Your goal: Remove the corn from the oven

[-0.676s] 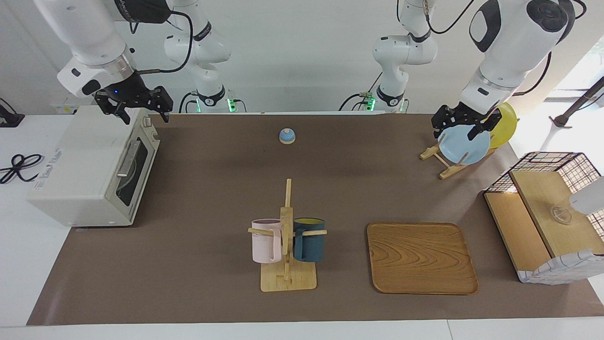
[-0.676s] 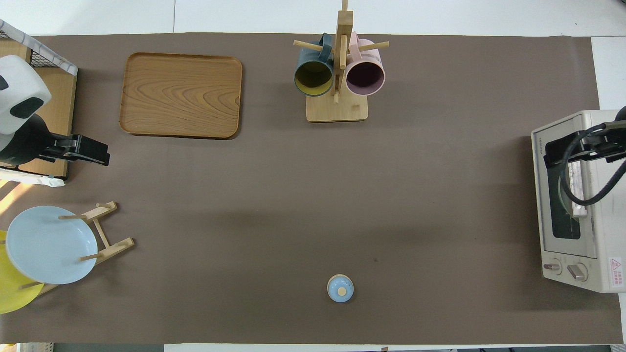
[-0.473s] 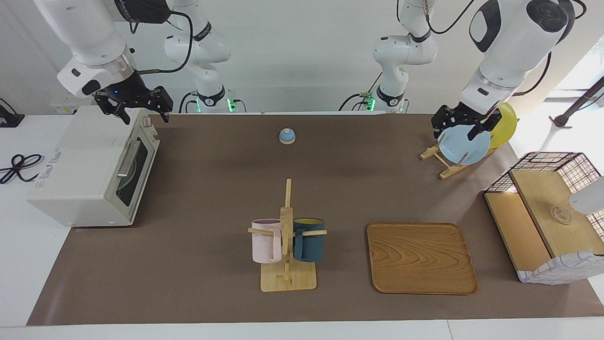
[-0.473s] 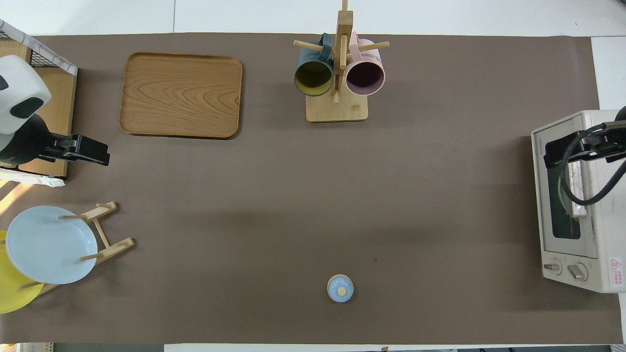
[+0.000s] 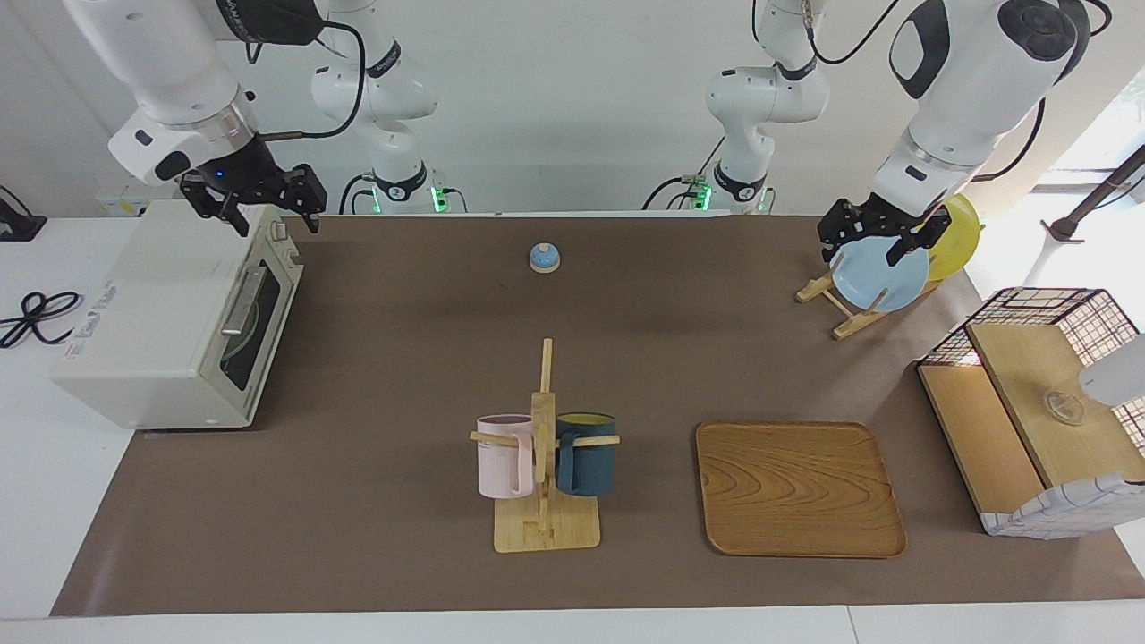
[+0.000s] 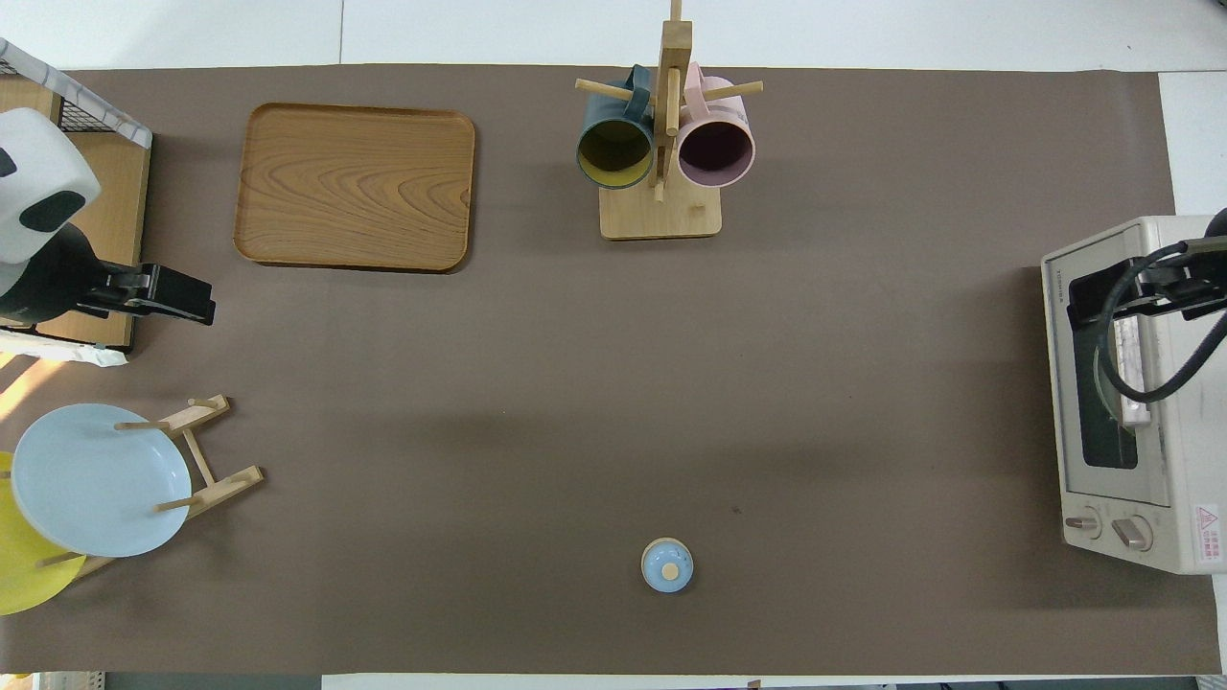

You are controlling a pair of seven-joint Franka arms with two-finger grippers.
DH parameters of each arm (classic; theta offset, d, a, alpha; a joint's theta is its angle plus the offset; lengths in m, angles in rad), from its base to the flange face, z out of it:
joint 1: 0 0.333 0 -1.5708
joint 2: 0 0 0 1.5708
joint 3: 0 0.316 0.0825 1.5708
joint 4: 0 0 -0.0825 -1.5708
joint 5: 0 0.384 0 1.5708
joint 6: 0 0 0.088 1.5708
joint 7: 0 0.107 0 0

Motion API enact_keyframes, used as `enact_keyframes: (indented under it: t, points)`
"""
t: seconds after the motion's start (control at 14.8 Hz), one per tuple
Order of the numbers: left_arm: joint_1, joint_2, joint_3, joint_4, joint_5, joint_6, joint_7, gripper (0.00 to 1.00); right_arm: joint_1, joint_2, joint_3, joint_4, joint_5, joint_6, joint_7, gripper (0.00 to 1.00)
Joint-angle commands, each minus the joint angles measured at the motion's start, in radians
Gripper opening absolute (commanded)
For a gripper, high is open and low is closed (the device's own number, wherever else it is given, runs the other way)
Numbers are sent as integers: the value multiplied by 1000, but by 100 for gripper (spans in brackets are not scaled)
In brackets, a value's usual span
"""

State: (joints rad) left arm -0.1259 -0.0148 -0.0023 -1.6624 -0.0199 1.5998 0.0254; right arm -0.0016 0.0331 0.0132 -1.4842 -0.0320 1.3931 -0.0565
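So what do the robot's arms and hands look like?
Both arms are chunky, glossy white tubes with dark patches and rings at the joints and black cables looping along them. Each ends in a black two-finger claw: the right gripper has a tiny blue light, and the left gripper sits under a silver wrist ring.

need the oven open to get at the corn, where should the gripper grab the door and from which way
Grip the metal bar handle on the oven door. It stands off the dark glass along the door's upper edge, so fingers can likely close across it. Come from the front, the side facing the table's middle. The right gripper hovers over the oven's top; the left gripper waits between the plate rack and the tray.
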Motion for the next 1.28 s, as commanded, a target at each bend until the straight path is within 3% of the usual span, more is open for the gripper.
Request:
enact_keyframes:
  t: [0.0,0.27,0.47,0.68,1.01,1.22]
  points:
    - [5,-1,-5,12,18,-3,-1,100,-1,-37,-9,-71,11,46,-20,0]
    - [5,-1,-5,12,18,-3,-1,100,-34,-119,-10,-296,-61,265,-72,0]
    - [5,0,-4,12,18,-3,-1,100,-72,-143,-10,-367,-147,325,-69,0]
    - [5,-1,-4,12,18,-3,-1,100,-159,-157,-9,-454,-149,435,-72,0]
    - [5,1,-4,12,18,-3,-1,100,-222,-141,-9,-495,-132,466,-42,0]
    - [5,1,-5,10,18,-3,-1,100,-209,-131,-9,-507,-65,475,-11,0]
